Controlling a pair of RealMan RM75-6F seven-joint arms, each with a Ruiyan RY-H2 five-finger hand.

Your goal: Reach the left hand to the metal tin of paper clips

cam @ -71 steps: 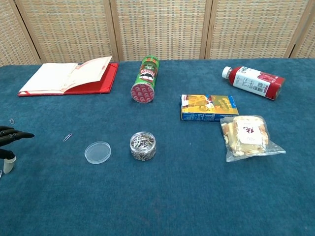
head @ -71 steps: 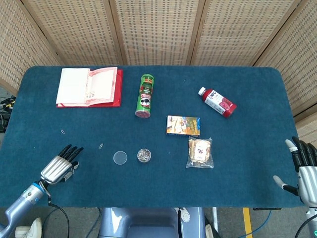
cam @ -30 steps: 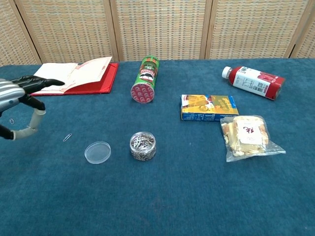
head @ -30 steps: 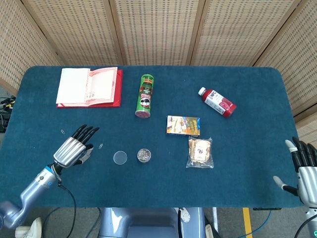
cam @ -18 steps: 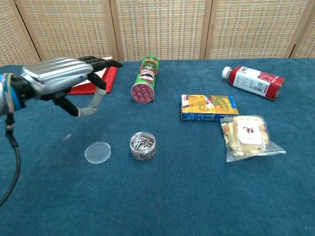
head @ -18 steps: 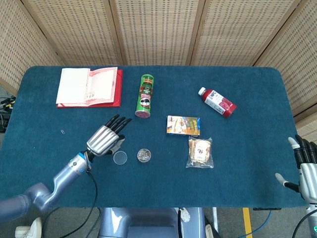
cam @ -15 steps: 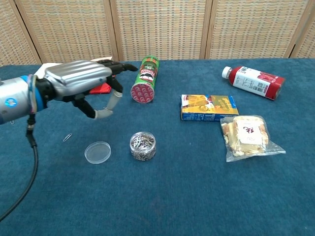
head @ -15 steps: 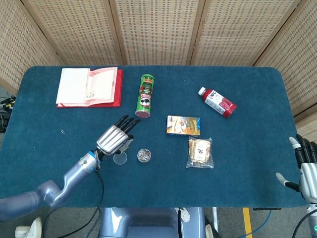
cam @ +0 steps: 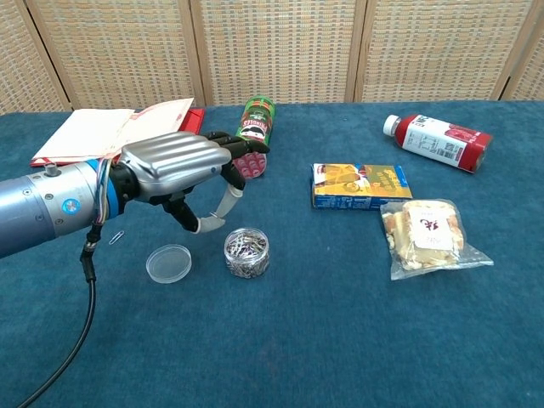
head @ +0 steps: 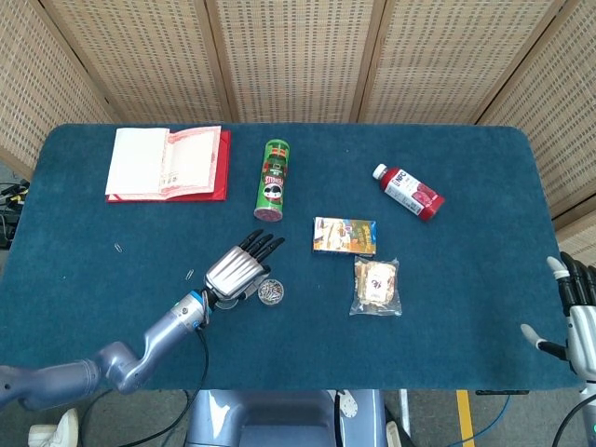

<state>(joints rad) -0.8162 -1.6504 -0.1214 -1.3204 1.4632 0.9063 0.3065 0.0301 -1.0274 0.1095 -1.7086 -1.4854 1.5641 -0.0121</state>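
The small round tin of paper clips (cam: 246,252) stands open on the blue table, also seen from above as the tin (head: 272,292). My left hand (cam: 183,170) hovers just above and to the left of it, index fingertip nearly meeting the thumb, thumb pointing down close to the tin's rim without touching. In the head view the left hand (head: 239,271) overlaps the tin's left side and hides the lid. The clear lid (cam: 168,263) lies left of the tin. My right hand (head: 577,312) stays at the table's far right edge, fingers apart, holding nothing.
A green crisp can (cam: 251,144) lies behind the hand. An open red notebook (head: 168,164), a snack box (cam: 361,186), a bagged snack (cam: 429,236) and a red bottle (cam: 438,140) are on the table. A loose paper clip (cam: 116,237) lies left of the lid.
My left arm has swept from the table's left front edge rightward across the cloth and now hovers beside the tin. The right hand has barely moved.
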